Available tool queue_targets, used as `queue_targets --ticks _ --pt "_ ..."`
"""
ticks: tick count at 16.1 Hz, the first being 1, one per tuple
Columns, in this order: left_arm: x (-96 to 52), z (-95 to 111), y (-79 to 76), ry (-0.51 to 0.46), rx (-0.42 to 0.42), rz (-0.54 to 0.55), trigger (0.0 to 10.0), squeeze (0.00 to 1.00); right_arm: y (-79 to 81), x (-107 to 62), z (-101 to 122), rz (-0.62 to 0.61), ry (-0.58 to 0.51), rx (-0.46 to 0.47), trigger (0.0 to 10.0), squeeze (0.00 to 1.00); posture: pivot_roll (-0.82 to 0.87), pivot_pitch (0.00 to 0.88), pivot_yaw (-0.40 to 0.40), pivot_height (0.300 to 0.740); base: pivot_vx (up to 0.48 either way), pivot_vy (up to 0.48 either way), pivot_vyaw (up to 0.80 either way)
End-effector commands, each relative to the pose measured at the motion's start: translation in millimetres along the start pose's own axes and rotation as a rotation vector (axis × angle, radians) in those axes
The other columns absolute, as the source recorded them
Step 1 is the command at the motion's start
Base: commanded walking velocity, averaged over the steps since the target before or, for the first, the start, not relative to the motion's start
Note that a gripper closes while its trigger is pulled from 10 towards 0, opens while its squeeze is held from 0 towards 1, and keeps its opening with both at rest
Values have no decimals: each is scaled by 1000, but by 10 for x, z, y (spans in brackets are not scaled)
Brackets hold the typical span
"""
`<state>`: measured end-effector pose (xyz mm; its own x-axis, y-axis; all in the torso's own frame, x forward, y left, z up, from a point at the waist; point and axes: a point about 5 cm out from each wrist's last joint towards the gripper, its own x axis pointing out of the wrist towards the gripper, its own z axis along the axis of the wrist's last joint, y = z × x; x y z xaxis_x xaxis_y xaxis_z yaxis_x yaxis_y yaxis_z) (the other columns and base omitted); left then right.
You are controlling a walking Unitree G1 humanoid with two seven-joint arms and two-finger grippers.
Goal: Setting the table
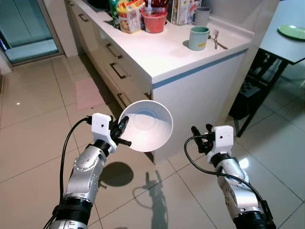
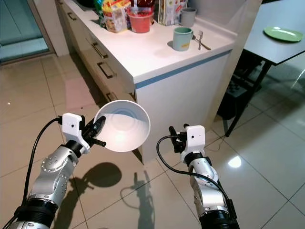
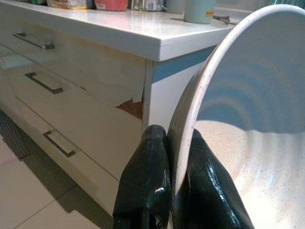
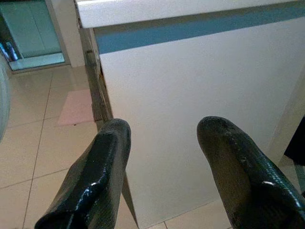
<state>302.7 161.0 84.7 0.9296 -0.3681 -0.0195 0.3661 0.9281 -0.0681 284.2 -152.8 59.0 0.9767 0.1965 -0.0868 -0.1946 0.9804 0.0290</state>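
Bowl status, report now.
Left gripper shut on the white bowl rim, bowl held tilted above the floor. Right gripper open, holding nothing. White counter directly ahead; table with green plate beyond, to the right.

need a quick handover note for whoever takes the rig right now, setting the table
Left end effector: shut on the rim of the white bowl, held tilted in the air in front of the counter.
Right end effector: open, holding nothing, beside the counter's end panel.
Green plate already lies on the dining table to the right.
Green mug and fork sit on the counter.
Left to do: carry the bowl to the table; perhaps mug and fork next.
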Motion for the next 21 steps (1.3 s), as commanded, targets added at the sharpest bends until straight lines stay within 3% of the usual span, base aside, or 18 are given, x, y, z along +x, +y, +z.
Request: queue_targets --ticks 1,3,4,20,21 --pt "7 39 5 -12 23 0 1294 102 20 -2 -24 9 15 16 10000 0 56 0 56 740 0 0 0" --pt "9 40 -5 -13 23 -4 1647 102 34 -3 24 24 -25 47 10000 0 57 0 58 740 0 0 0" --pt "9 39 -7 -12 24 -5 1137 102 33 -1 29 27 -22 49 10000 0 57 0 58 740 0 0 0" --pt "10 39 -8 -12 25 -5 1137 102 31 1 31 28 -18 51 10000 0 57 0 58 740 0 0 0" --pt "25 33 -2 6 64 15 0 220 36 -1 1 29 9 39 10000 0 54 0 62 740 0 -439 0"
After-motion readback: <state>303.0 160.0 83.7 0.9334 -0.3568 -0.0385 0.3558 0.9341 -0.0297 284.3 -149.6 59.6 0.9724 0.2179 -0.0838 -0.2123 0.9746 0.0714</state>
